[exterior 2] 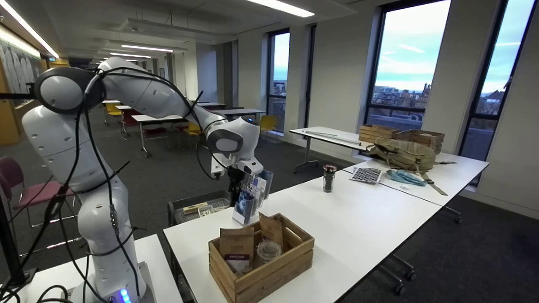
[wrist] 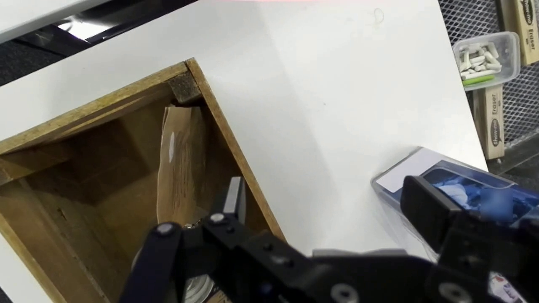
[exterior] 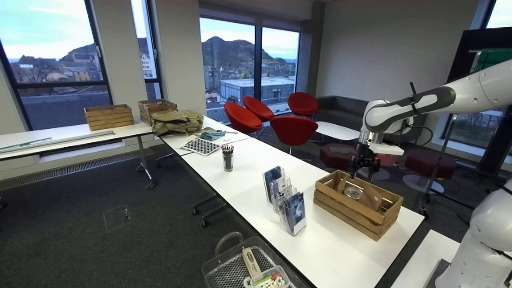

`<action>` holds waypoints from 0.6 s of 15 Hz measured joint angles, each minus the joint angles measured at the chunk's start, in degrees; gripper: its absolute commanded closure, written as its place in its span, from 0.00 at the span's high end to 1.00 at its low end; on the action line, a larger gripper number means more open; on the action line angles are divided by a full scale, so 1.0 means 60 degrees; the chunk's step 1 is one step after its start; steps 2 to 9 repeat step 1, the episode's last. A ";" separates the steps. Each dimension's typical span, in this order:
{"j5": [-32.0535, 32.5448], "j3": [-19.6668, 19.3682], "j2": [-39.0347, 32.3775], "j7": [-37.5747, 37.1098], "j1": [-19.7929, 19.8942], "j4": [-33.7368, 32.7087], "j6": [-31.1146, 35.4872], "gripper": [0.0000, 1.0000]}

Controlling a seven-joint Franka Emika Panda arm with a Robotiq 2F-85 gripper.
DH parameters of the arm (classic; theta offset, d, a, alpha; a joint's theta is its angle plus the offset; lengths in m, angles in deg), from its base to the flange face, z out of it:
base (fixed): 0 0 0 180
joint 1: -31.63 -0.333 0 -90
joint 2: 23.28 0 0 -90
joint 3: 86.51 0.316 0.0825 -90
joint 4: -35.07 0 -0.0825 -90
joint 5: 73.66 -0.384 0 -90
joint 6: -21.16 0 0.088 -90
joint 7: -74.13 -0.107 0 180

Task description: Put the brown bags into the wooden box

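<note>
First, at the end of the white table [exterior 2: 358, 223] by the robot arm [exterior 2: 103, 229], stands the wooden box [exterior 2: 276, 275], and both brown bags [exterior 2: 236, 240] stand inside it, the labelled one toward the arm and the second bag [exterior 2: 271, 227] farther along, with a clear round jar [exterior 2: 268, 251] between them. The gripper [wrist: 330, 202] hangs higher up, its jaws parted wide; in the wrist view one finger [wrist: 236, 198] shows against the box's interior, beside a long wall, while the other overlaps the blue booklets [wrist: 480, 181]. Those stand upright near the box. Just past the table's long edge, a dark mesh tray [wrist: 469, 21] holds erasers [wrist: 494, 122] and a plastic tub [wrist: 514, 71] of small white sticks [wrist: 480, 57]. Farther along the table comes a glass [exterior: 228, 169] packed with pens or pencils [exterior: 227, 150], then a checkered board [exterior: 202, 146] with a teal cloth [exterior: 212, 135] next to it, and an olive backpack [exterior: 178, 122] behind these. Near the backpack are two more wooden crates [exterior: 110, 119]; off to the side, in an exterior view, stand red chairs [exterior: 294, 130]. Farthest away, windows [exterior: 258, 60] show a dark hill [exterior: 230, 52].
</note>
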 measured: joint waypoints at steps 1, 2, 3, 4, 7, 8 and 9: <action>0.0004 0.0000 -0.0007 0.0009 0.0000 0.0000 0.0000 1.00; 0.0004 0.0000 -0.0007 0.0009 0.0000 0.0000 0.0000 1.00; 0.0004 0.0000 -0.0007 0.0009 0.0000 0.0000 0.0000 1.00; 0.0004 0.0000 -0.0007 0.0009 0.0000 0.0000 0.0000 1.00; 0.0004 0.0000 -0.0007 0.0009 0.0000 0.0000 0.0000 1.00; 0.0004 0.0000 -0.0007 0.0009 0.0000 0.0000 0.0000 1.00; 0.0004 0.0000 -0.0007 0.0009 0.0000 0.0000 0.0000 1.00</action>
